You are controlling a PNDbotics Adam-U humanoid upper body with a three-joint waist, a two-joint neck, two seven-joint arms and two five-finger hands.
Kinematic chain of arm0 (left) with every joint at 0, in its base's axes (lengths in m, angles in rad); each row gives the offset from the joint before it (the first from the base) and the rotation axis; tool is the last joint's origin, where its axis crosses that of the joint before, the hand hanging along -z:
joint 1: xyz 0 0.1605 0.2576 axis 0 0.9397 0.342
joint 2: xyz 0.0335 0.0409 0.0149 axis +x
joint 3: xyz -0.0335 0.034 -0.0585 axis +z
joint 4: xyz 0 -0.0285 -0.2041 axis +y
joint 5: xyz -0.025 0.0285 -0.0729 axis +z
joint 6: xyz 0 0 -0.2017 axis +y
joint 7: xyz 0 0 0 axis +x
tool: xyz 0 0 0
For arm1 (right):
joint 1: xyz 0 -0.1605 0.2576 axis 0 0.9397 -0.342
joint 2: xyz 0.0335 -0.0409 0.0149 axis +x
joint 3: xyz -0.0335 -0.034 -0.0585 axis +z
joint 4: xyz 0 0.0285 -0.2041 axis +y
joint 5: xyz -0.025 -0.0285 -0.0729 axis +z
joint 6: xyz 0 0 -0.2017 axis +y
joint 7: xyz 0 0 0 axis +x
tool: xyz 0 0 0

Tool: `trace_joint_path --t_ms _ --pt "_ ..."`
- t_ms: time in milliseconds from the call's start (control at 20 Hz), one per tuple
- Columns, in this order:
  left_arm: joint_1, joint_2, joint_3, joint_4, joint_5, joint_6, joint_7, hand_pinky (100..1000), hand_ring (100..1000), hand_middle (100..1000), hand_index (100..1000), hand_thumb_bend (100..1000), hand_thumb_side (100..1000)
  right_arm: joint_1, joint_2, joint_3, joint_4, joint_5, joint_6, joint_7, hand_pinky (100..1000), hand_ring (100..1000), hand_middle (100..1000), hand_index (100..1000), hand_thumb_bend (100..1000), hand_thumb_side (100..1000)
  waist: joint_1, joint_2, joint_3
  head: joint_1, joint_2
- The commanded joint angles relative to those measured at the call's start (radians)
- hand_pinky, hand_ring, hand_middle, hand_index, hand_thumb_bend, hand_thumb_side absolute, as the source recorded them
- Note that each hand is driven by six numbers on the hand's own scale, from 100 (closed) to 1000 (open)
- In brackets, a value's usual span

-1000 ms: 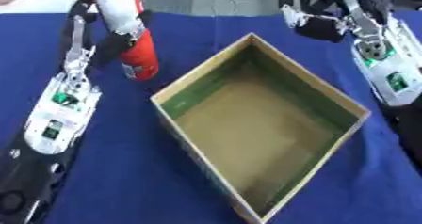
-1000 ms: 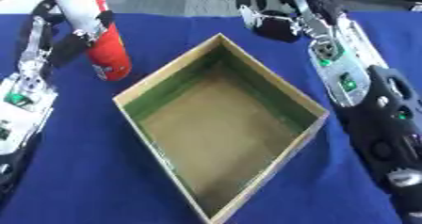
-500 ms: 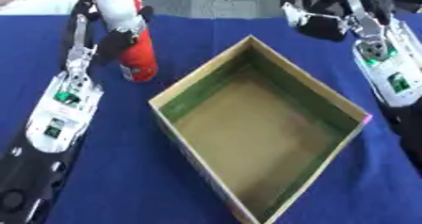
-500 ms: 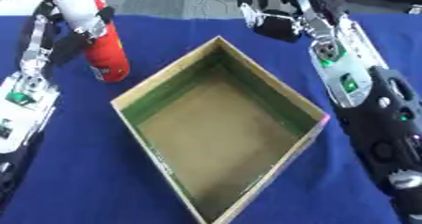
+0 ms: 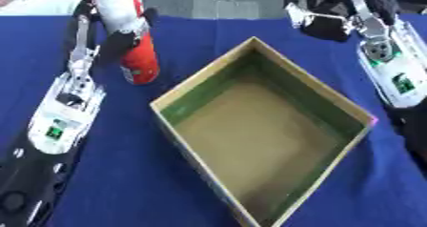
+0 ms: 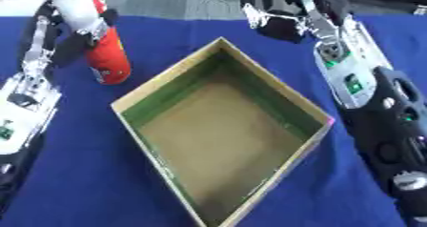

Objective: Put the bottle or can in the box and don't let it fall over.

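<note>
Bottle (image 5: 133, 40), red/white: upright, clasped by left robot hand (image 5: 116, 37), left of open box (image 5: 263, 130) on blue worktop (image 5: 125, 173). Right robot hand (image 6: 279, 23): far side, fingers open, holds nothing.

Red and white bottle (image 5: 133, 40), tan box (image 5: 263, 135) green inside, blue tablecloth (image 5: 125, 173)

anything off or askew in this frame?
Nothing is spilled or damaged. The red and white bottle leans instead of standing plumb, with the left hand curled round it. The box sits cornerwise on the blue table and holds nothing. The right hand hangs behind it.
</note>
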Motion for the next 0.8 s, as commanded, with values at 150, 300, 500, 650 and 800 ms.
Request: trace_joint_path --t_ms 150,300,500,650,800 --pt "-0.029 0.023 0.009 0.000 -0.007 -0.007 0.014 1000 944 1000 943 647 455 -0.031 -0.019 -0.015 0.008 -0.001 -0.011 -0.001 621 152 749 254 100 237 0.001 -0.018 0.001 -0.002 -0.017" --pt "-0.030 0.023 0.010 0.001 -0.003 -0.012 0.018 1000 925 1000 936 651 444 -0.034 -0.019 -0.017 0.012 -0.001 -0.012 -0.002 621 152 750 254 100 238 0.001 -0.016 0.002 -0.003 -0.019" --pt "-0.029 0.019 0.009 0.002 0.014 -0.012 0.024 1000 891 1000 929 644 445 -0.033 -0.019 -0.017 0.012 -0.001 -0.010 -0.006 621 152 749 253 100 241 0.001 -0.015 0.001 -0.003 -0.018" --pt "-0.028 0.018 0.006 0.000 0.024 -0.011 0.027 1000 859 1000 926 649 407 -0.030 -0.019 -0.017 0.014 -0.003 -0.010 -0.006 622 151 751 254 100 256 0.002 -0.017 0.000 -0.003 -0.015" --pt "-0.026 0.016 0.005 -0.003 0.030 -0.009 0.026 1000 849 1000 923 644 378 -0.028 -0.020 -0.016 0.017 -0.007 -0.012 -0.007 622 151 754 253 100 255 0.003 -0.017 0.000 -0.004 -0.014"
